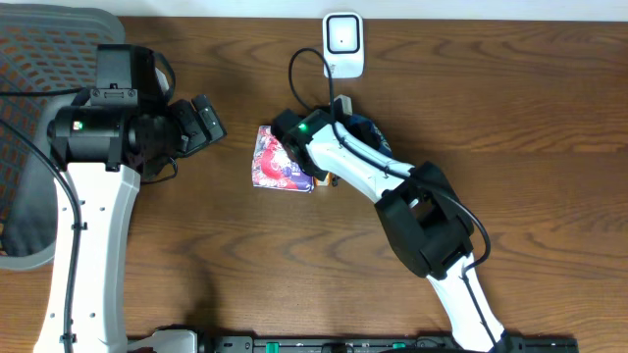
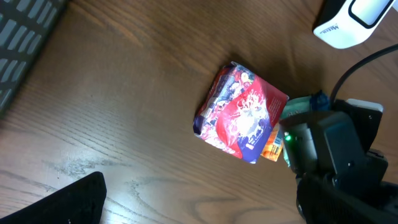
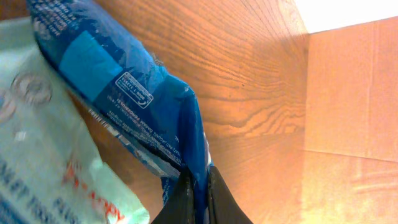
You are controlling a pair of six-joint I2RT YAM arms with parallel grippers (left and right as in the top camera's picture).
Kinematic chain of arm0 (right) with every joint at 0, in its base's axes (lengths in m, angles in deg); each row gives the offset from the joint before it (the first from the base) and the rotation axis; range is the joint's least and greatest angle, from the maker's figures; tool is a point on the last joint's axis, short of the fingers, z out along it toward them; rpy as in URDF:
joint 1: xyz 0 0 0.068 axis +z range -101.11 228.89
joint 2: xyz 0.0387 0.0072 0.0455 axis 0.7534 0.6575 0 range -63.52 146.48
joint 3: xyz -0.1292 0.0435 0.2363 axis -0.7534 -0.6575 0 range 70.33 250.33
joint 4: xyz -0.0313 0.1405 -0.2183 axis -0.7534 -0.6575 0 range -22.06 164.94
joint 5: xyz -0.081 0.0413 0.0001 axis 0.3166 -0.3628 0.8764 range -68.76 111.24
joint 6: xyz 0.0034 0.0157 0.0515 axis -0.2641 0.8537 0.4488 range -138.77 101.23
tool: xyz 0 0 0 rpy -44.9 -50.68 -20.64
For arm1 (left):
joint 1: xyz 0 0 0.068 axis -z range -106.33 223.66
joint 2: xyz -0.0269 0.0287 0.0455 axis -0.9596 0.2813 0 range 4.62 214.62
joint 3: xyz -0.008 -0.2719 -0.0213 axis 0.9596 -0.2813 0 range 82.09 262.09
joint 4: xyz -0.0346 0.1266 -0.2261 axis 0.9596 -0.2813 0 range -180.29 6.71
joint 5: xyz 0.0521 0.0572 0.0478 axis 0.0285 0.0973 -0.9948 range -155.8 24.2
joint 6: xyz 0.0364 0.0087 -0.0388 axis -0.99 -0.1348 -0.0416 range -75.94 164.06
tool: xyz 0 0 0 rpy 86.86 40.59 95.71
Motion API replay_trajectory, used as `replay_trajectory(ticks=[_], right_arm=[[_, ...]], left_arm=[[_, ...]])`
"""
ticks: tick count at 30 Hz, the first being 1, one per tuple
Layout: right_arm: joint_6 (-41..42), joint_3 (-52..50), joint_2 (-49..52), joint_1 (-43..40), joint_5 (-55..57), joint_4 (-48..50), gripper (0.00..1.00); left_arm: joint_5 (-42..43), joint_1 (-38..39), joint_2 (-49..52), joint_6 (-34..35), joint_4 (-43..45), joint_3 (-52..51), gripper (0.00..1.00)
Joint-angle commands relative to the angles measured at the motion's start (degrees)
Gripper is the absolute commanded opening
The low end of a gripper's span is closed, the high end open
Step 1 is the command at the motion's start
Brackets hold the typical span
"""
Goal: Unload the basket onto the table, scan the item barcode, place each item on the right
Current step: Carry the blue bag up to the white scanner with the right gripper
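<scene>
In the right wrist view my right gripper [image 3: 198,190] is shut on a thin edge of a blue packet [image 3: 124,74], which bears a small printed label. From overhead the blue packet [image 1: 367,126] peeks out from behind the right wrist, just below the white barcode scanner [image 1: 343,44]. A red and purple packet [image 1: 281,162] lies flat on the table, left of that wrist. My left gripper [image 1: 206,122] hovers open to the left of the red packet [image 2: 242,112] with nothing in it. Both of its fingers [image 2: 65,205] show in the left wrist view.
A pale white-green packet [image 3: 43,162] lies beside the blue one. An orange item [image 2: 272,147] lies beside the red packet. My right arm's black cable [image 1: 299,78] loops above the arm. A grey mesh basket [image 1: 39,59] stands at the far left.
</scene>
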Motion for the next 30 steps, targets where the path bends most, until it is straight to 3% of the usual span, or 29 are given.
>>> replay_trajectory(ticks=[1,5,11,14,21,25,30], right_arm=[[2.12,-2.78,-0.63,-1.38,-4.96,2.54,0.01],[1.27,-2.86,-0.66,0.20,-16.98,3.23,0.01],[0.04,1.97,-1.25,2.51,-20.76,0.61,0.36],[-0.07,9.44,-1.75,0.74,-21.27,-4.17,0.48],[-13.03,28.68,-1.95,-10.32,-42.01,-12.83,0.49],[-18.58,30.08,-1.92,-17.66,-57.33,-14.69,0.62],[-22.08,23.67,-1.73,-23.76,-68.83,-13.66,0.49]], left_arm=[[-0.33,-0.24,-0.11,-0.55,-0.15,0.39,0.98],[-0.33,-0.24,-0.11,-0.55,-0.13,0.39,0.98],[-0.33,-0.24,-0.11,-0.55,-0.15,0.39,0.98],[-0.33,-0.24,-0.11,-0.55,-0.15,0.39,0.98],[-0.33,-0.24,-0.11,-0.55,-0.15,0.39,0.98],[-0.33,-0.24,-0.11,-0.55,-0.15,0.39,0.98],[-0.33,-0.24,-0.11,-0.55,-0.15,0.39,0.98]])
